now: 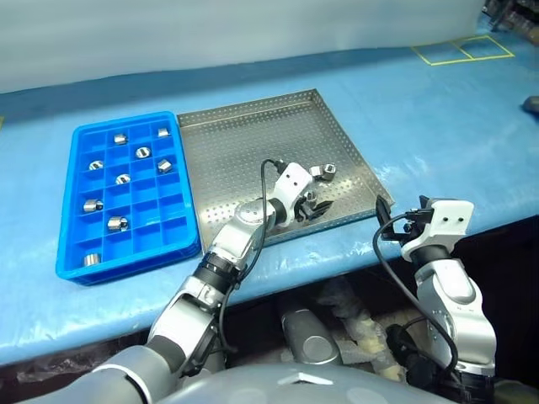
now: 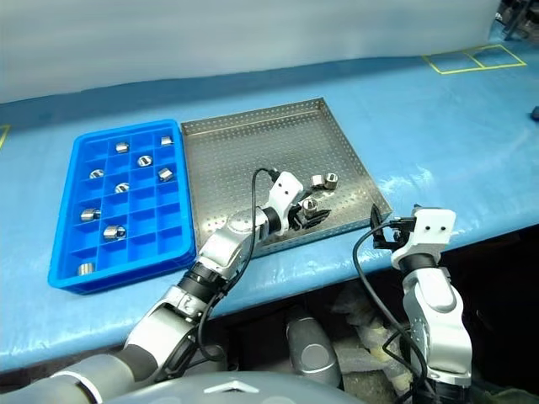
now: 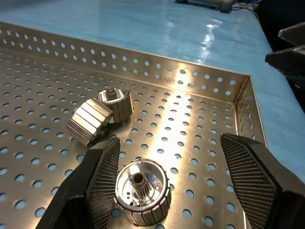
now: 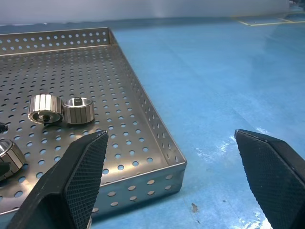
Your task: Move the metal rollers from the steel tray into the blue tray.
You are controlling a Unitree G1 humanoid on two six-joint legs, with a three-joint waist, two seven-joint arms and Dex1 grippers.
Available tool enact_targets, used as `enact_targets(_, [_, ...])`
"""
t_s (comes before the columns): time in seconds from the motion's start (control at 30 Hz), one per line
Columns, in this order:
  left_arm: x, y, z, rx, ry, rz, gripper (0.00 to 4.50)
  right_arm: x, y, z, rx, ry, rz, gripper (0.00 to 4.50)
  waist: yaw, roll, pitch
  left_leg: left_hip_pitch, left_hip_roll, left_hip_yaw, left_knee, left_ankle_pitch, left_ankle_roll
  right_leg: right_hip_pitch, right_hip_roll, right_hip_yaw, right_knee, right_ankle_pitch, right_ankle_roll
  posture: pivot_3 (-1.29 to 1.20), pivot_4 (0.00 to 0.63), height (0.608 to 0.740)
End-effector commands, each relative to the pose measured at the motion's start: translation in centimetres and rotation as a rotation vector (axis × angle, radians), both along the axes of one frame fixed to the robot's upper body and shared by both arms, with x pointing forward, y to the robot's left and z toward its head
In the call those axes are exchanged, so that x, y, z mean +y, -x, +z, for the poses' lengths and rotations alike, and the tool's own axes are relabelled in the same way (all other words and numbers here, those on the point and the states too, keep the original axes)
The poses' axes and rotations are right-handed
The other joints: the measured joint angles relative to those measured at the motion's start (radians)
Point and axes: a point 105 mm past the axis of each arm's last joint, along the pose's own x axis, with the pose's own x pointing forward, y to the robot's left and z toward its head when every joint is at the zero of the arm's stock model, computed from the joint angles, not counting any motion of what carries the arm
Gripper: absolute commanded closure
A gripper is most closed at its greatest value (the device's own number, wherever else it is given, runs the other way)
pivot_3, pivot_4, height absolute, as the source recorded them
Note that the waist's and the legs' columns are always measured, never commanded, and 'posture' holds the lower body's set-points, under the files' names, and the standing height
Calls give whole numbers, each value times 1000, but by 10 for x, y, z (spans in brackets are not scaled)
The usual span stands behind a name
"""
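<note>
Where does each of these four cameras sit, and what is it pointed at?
Left and right eye: on the head, looking down over both arms at the steel tray and blue tray.
Left wrist: behind the open left gripper, at a roller.
Right wrist: behind the open right gripper, at the tray corner.
Shared: the roller pair.
</note>
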Motion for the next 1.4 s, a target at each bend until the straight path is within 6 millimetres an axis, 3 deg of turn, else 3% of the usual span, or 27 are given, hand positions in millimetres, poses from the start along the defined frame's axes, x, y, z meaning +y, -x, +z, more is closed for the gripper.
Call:
enact_targets(0.03, [-4,-4,4,-35,-5,14,838,5,0,17,-64,4,14,0,-6,0,0,0,0,0,0,0,0,0,0,0,0,0,0,-266,150,740])
enact_targets(0.17, [-4,-5,1,-4,17,66,838,6,0,18,-66,0,21,0,-18,0,0,0,0,0,-1,0,0,0,0,0,0,0,0,-259,150,740])
enact_targets(0.2, [-4,-6,0,1,20,80,1008,7,-1,18,-66,0,23,0,-19,0,0,0,0,0,-1,0,0,0,0,0,0,0,0,-258,150,740])
enact_targets(0.4, [-3,-6,1,16,44,127,2729,9,-3,17,-64,-5,31,0,-24,0,0,0,0,0,-2,0,0,0,0,0,-1,0,0,-238,150,740])
enact_targets(0.53, [5,-6,5,0,61,155,2773,12,-8,16,-62,-8,48,0,-23,0,0,0,0,0,-3,0,0,0,0,0,-1,0,0,-199,150,740])
enact_targets(0.7, [23,-4,41,-115,174,251,2773,25,-23,16,-54,-14,124,0,-7,-1,1,1,0,0,-5,0,0,-1,0,1,-1,0,0,-100,150,740])
enact_targets(0.83, [49,-2,66,-183,244,376,2773,45,-41,17,-50,-18,224,0,40,-1,1,1,0,-1,-5,1,1,-1,1,1,0,0,0,0,150,740])
enact_targets(1.0, [63,6,61,-175,208,416,2773,58,-54,18,-46,-15,290,0,138,0,1,2,0,-2,-5,1,1,-1,1,1,1,0,-1,75,150,740])
enact_targets(1.13, [60,11,52,-156,177,384,2773,63,-58,18,-44,-14,314,0,207,-1,1,0,-1,-2,-5,1,1,-2,0,0,-1,0,0,91,150,740])
enact_targets(1.27, [51,12,47,-127,165,334,1529,63,-58,17,-39,-12,314,0,239,-1,1,-1,-2,-1,-4,1,1,-2,-2,0,-2,0,0,67,150,740])
enact_targets(1.4, [41,13,43,-101,156,274,222,70,-49,8,19,-33,378,0,239,0,1,-1,-2,-1,-2,1,1,-1,-1,0,-2,0,0,44,150,740])
